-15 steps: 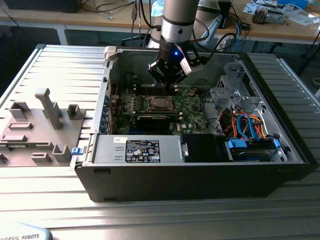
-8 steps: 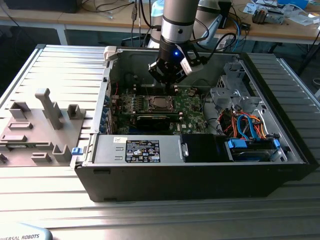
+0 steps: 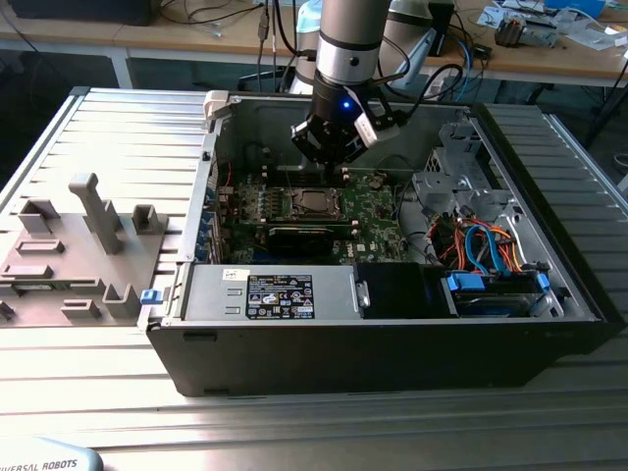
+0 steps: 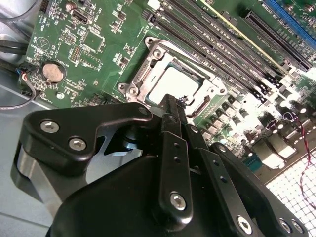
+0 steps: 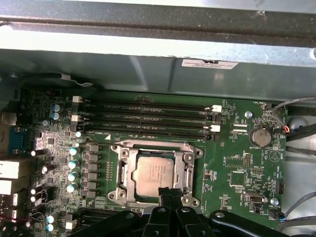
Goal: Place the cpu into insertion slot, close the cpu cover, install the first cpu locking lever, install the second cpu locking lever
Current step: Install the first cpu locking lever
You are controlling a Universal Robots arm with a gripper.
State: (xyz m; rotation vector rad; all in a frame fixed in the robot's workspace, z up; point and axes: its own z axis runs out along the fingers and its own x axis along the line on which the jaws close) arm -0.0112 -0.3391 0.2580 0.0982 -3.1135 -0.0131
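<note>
Jaws pressed together, nothing between them. Gripper [image 5: 168, 191] tip is at the edge of the metal cover [image 5: 189, 165]; contact unclear. Chip [image 5: 153, 174] lies flat in the cover's square opening, on the green board [image 5: 237, 170].

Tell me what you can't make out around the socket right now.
- Exterior view: socket is too small to tell whether it's latched.
- First wrist view: gripper hides part of one socket edge.
- Second wrist view: gripper covers one socket corner.
</note>
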